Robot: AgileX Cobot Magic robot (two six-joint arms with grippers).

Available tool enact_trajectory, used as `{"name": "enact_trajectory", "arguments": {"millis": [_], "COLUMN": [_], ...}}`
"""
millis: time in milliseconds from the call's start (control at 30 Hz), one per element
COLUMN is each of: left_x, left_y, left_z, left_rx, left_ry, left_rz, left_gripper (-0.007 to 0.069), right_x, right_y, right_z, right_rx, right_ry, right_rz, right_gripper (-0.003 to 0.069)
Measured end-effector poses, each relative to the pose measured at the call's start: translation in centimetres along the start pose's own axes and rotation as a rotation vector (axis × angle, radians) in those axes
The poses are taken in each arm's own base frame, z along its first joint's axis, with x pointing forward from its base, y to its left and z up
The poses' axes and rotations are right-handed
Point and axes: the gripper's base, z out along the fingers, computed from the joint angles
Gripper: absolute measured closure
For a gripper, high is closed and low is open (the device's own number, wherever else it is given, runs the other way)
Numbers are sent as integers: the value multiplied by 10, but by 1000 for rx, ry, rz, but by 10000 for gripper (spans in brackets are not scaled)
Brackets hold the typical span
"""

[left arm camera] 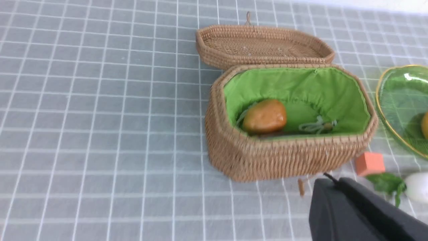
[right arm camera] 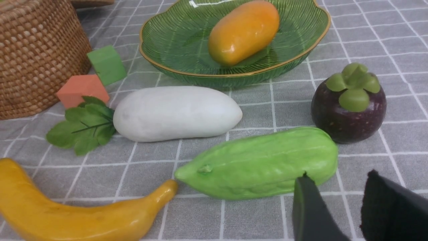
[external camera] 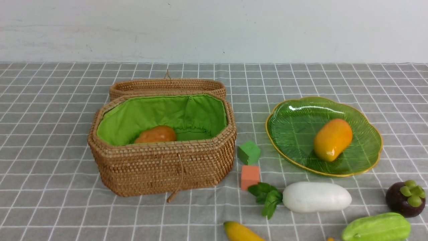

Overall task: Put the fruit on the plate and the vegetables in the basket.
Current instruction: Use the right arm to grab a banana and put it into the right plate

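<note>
The open wicker basket (external camera: 160, 167) stands at left with the orange-brown potato (external camera: 155, 134) on its green lining. On the green leaf plate (external camera: 294, 127) at right lies the mango (external camera: 332, 139). In front of the plate lie the white radish (external camera: 316, 196), the mangosteen (external camera: 404, 198), the green gourd (external camera: 376, 228) and the banana (external camera: 240, 232). Neither gripper shows in the front view. My left gripper (left arm camera: 331, 180) is shut and empty, high over the table. My right gripper (right arm camera: 338, 174) is open just short of the gourd (right arm camera: 264, 162), holding nothing.
The basket's lid (external camera: 167, 87) lies behind the basket. A green cube (external camera: 248, 152) and an orange cube (external camera: 249, 176) sit between basket and plate, by the radish's leaves (external camera: 267, 197). A white wall closes the back of the checked cloth.
</note>
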Motion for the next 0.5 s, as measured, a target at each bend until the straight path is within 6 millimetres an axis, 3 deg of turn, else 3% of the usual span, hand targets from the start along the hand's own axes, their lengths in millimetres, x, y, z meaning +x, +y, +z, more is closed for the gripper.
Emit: {"name": "enact_trajectory", "arguments": {"millis": [33, 100, 267, 400, 500], "left_x": [6, 51, 136, 163, 165], "left_y": [3, 18, 34, 35, 34], "left_z": [-3, -11, 14, 44, 52], "left_rx": [2, 29, 129, 141, 157], "left_ry": [-2, 1, -12, -17, -46], "left_rz": [-1, -7, -29, -17, -17], "left_gripper": [638, 638, 638, 638, 638], "right_x": [0, 0, 0, 0, 0], "right_y": [0, 0, 0, 0, 0], "right_z": [0, 0, 0, 0, 0], "right_rx": [0, 0, 0, 0, 0], "right_ry": [0, 0, 0, 0, 0], "right_rz": [0, 0, 0, 0, 0], "right_gripper": [419, 419, 419, 419, 419]}}
